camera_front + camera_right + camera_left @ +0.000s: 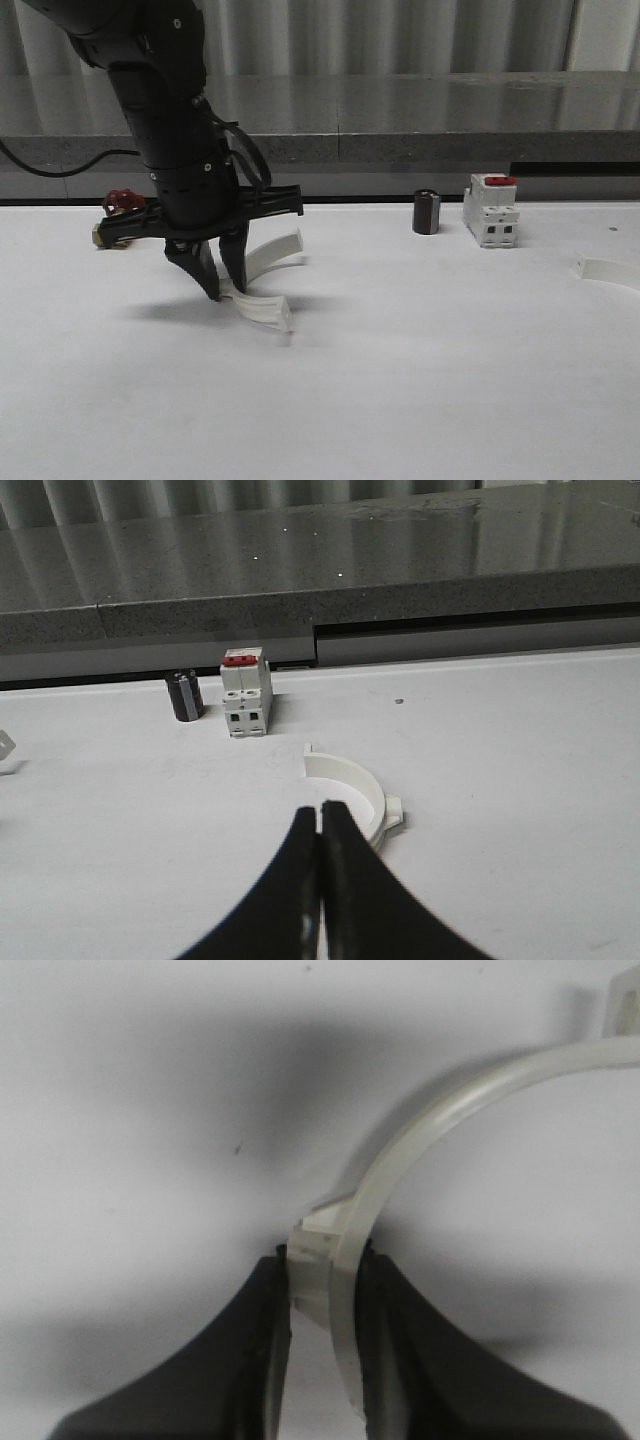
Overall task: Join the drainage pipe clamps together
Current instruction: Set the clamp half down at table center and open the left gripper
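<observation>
One white half-ring drainage pipe clamp [270, 311] sits low over the white table at left centre. My left gripper [222, 285] is shut on it from above. The left wrist view has the black fingers [250, 1340] pinching the band at a small tab, while the rest of this clamp [450, 1110] curves away from my left gripper [322, 1260]. The other clamp [606, 270] lies on the table at the far right edge. In the right wrist view that clamp [352, 785] lies just beyond my right gripper [322, 810], which is shut with nothing in it.
A white breaker with a red switch [491, 212] [245, 695] and a small black cylinder [426, 212] [183, 695] stand at the back of the table. A red and brass part [118, 205] lies behind the left arm. A grey ledge [420, 140] runs along the far edge.
</observation>
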Robot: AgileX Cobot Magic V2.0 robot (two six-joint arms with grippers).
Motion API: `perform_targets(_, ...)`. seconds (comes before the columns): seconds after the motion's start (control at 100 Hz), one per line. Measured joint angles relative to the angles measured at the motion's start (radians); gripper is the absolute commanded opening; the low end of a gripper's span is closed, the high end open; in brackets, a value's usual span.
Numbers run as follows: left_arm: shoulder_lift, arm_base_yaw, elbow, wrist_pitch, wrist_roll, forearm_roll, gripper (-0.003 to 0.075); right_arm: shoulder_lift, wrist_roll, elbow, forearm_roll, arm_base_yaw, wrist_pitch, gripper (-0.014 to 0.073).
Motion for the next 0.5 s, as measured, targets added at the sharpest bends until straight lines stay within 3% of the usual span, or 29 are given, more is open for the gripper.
perform_targets(0.15,0.007,0.0,-0.002,0.0,0.0,0.0,0.0495,0.0,0.0,0.0,0.0,0.0,0.0,-0.0068)
perform_targets(0.22,0.007,0.0,-0.002,0.0,0.0,-0.002,0.0584,0.0,0.0,0.0,0.0,0.0,0.0,-0.0068)
perform_targets(0.29,0.007,-0.003,-0.006,0.0,0.0,-0.006,0.0621,0.0,0.0,0.0,0.0,0.0,0.0,-0.0068)
perform_targets(0.5,-0.012,-0.003,-0.008,0.011,0.029,-0.006,0.0621,0.0,0.0,0.0,0.0,0.0,0.0,-0.0068)
